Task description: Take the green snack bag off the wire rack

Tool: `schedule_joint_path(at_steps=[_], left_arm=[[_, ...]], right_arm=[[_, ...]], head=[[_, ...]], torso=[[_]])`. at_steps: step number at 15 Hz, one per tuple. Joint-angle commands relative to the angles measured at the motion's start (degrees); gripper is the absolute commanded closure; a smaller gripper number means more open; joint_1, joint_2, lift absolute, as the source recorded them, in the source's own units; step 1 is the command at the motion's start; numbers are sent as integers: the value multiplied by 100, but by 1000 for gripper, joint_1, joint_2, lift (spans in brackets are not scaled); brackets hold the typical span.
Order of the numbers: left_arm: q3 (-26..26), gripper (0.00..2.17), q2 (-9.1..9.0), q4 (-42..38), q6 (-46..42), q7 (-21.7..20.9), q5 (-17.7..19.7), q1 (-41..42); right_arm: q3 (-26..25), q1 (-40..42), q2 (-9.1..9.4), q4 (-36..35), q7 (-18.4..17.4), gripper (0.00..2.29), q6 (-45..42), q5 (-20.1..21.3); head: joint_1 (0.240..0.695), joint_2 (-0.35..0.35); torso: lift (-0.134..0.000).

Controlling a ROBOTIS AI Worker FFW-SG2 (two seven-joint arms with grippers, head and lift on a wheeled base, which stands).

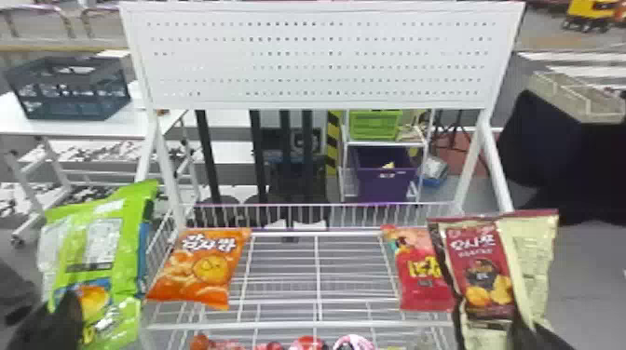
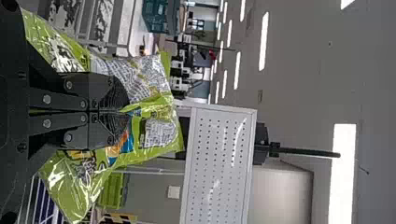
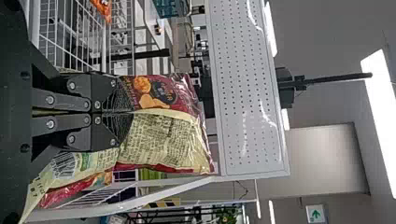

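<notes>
In the head view, my left gripper (image 1: 63, 321) is at the lower left, in front of the green snack bag (image 1: 123, 260), which stands beside the left side of the wire rack (image 1: 298, 324). The left wrist view shows the left gripper (image 2: 125, 112) shut on the green bag (image 2: 161, 100), pinching its middle into folds. At the lower right of the head view, my right gripper (image 1: 531, 333) holds a maroon and cream snack bag (image 1: 482, 265) by the rack's right side. In the right wrist view, the right gripper (image 3: 128, 112) is shut on that bag (image 3: 163, 140).
An orange bag (image 1: 205, 267) lies at the rack's left and a red bag (image 1: 421, 274) at its right, next to the maroon bag. A white pegboard (image 1: 321, 58) rises behind. Round packages (image 1: 354, 343) sit below the front rail.
</notes>
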Motion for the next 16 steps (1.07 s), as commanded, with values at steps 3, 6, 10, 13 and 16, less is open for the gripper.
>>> schedule_joint_path(at_steps=[3, 6, 10, 13, 16], left_arm=[[0, 2135, 0, 52, 0, 25, 22, -61], [0, 2135, 0, 69, 17, 96, 13, -114], [-9, 2135, -9, 87, 0, 105, 4, -105], [-18, 2135, -26, 87, -70, 96, -5, -52], [-27, 2135, -26, 87, -123, 105, -22, -17]], right_arm=[[2, -18, 1, 35, 0, 2236, 0, 4], [2, -35, 1, 52, 0, 2236, 0, 4], [2, -53, -8, 79, 0, 2236, 0, 4], [2, -53, -17, 79, 0, 2236, 0, -5], [2, -53, -34, 79, 0, 2236, 0, -5]], head=[[499, 0], [499, 0], [499, 0], [499, 0], [499, 0]], torso=[[0], [0], [0], [0], [0]])
